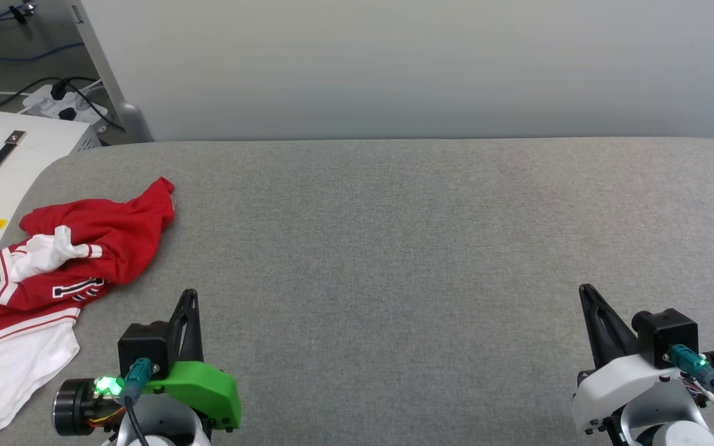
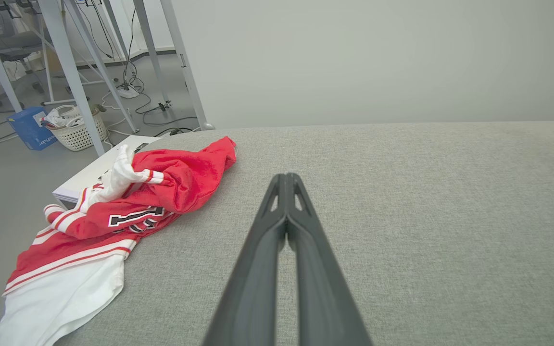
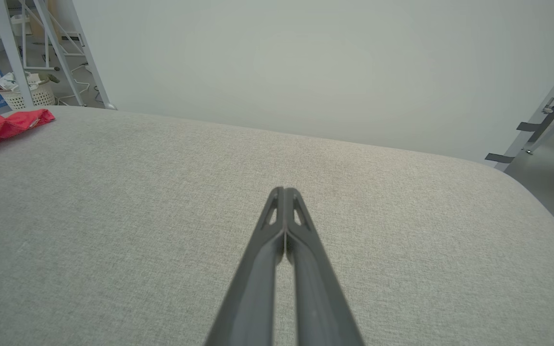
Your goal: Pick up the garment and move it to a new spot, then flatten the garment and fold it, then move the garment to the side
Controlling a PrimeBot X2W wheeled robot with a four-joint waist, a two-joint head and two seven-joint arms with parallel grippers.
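The garment [image 1: 66,260], red with white sleeves and striped trim, lies crumpled at the left edge of the grey padded table [image 1: 394,248], one white part hanging over the side. Black white-outlined letters show on it in the left wrist view, where the garment [image 2: 113,211] sits left of my fingers. My left gripper [image 1: 189,296] is shut and empty, just right of the garment and apart from it. My right gripper [image 1: 585,291] is shut and empty at the lower right, far from the cloth. A red corner of the garment [image 3: 3,126] shows at the far left of the right wrist view.
A white box [image 1: 4,173] with a metal handle stands off the table's left edge, behind the garment. Cables and a power strip [image 1: 66,102] lie on the floor beyond it. A laundry basket [image 2: 77,129] and metal frame legs [image 2: 70,72] stand further back. A pale wall [image 1: 419,68] rises behind the table.
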